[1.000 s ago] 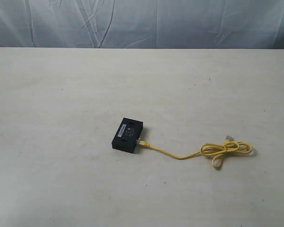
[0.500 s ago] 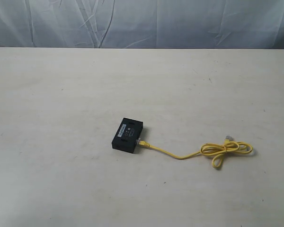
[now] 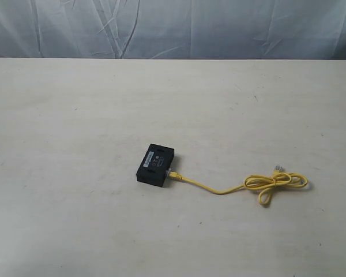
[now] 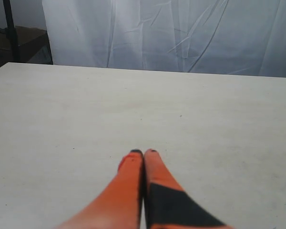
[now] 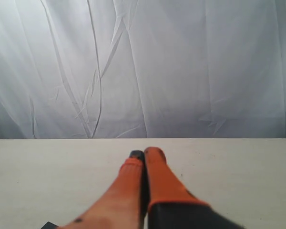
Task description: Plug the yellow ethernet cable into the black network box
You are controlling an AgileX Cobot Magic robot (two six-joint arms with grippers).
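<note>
The job looks done, or nearly so: one end of the yellow cable [image 3: 219,190] meets the side of the black box [image 3: 155,165], which lies flat near the middle of the desk [image 3: 75,115]. Whether the plug is fully clicked in is too small to tell. The rest of the cable trails off into a loose loop, with its free plug [image 3: 278,168] lying on the desk. The left hand [image 4: 143,152] and right hand [image 5: 144,153] are both closed on nothing, out of the exterior view. A wrinkled white cloth [image 3: 219,29] hangs behind; nothing blocks the box.
</note>
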